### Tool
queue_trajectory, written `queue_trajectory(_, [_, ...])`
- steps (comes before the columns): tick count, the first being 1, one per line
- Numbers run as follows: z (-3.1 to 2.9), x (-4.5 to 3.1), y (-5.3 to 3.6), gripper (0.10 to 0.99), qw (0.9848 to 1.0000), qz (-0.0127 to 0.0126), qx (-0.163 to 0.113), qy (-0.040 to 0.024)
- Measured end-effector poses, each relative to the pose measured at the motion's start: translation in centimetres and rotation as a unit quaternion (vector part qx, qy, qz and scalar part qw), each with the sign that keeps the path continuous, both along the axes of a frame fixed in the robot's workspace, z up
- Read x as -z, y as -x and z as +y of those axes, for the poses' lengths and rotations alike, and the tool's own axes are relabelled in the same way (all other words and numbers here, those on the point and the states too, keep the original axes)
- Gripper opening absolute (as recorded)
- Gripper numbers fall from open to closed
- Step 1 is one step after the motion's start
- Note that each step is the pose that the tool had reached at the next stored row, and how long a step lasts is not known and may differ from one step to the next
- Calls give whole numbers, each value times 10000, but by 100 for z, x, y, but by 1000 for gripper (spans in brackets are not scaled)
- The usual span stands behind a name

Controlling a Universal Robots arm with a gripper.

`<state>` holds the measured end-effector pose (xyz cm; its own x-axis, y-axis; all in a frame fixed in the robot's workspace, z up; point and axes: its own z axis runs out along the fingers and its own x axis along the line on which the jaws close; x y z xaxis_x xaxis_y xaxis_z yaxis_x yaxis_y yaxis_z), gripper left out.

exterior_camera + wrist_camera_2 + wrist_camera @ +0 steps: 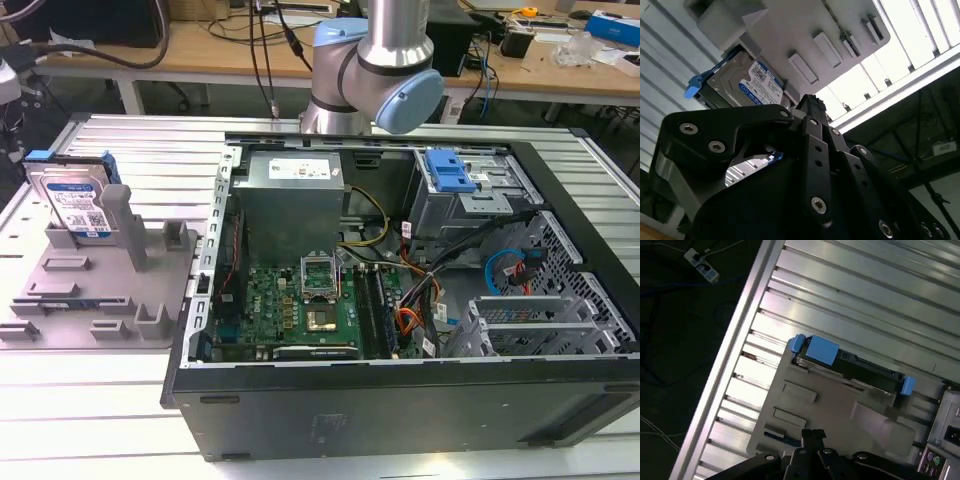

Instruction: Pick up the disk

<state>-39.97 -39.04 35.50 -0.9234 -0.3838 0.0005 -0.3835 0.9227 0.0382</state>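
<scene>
In both wrist views the gripper [813,434] is nearest the camera. Its jaws are together and hold nothing, and they hang clear of the grey slotted holder [840,405] beyond them. The disk [860,367] stands on edge in a slot at one end of the holder. Its blue side rails stick out past the holder's posts, and in the second wrist view its blue-and-white label [760,85] faces out. The holder sits on the ribbed metal counter [850,295].

In the exterior view an open computer case [400,410] lies on the counter just beside the holder, on the exterior view's right of it and nearer the camera. The disk [75,200] stands upright at the far end of the holder [110,290]. The arm [380,60] rises behind the case, farther back than the holder. Wooden workbenches [200,45] with cables stand beyond the arm.
</scene>
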Motion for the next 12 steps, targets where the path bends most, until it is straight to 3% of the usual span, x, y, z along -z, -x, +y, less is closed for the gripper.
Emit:
queue_trajectory(3, [0, 0, 0, 106, 9992, 0, -390, 0])
queue_trajectory(6, [0, 0, 0, 106, 9973, 0, -735, 0])
queue_trajectory(7, [0, 0, 0, 106, 9955, 0, -950, 0])
queue_trajectory(9, [0, 0, 0, 106, 9935, 0, -1140, 0])
queue_trajectory(11, [0, 0, 0, 114, 9874, 0, -1580, 0])
queue_trajectory(12, [0, 0, 0, 169, 9844, 0, -1759, 0])
